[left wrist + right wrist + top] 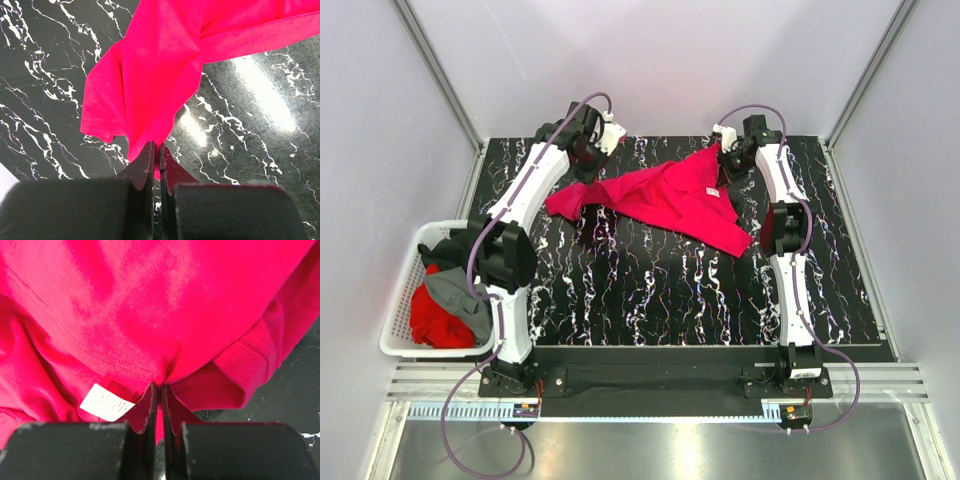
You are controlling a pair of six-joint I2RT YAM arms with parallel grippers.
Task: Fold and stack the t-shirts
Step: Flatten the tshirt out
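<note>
Upper centre: pink t-shirt (675,200) stretched between both claws, sagging onto the table.
Left gripper (156,146): clamped on a shirt corner.
Right gripper (160,387): clamped on cloth beside a white label (106,402).
Surface: black marbled table (650,290).
Room: pale walls (670,60).
Left edge: basket (395,325) with a heap of shirts (445,305).

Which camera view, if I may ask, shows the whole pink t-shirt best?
Top external: the pink t-shirt is entirely in frame. The wrist views show only the cloth pinched by the left pincer and right pincer.
</note>
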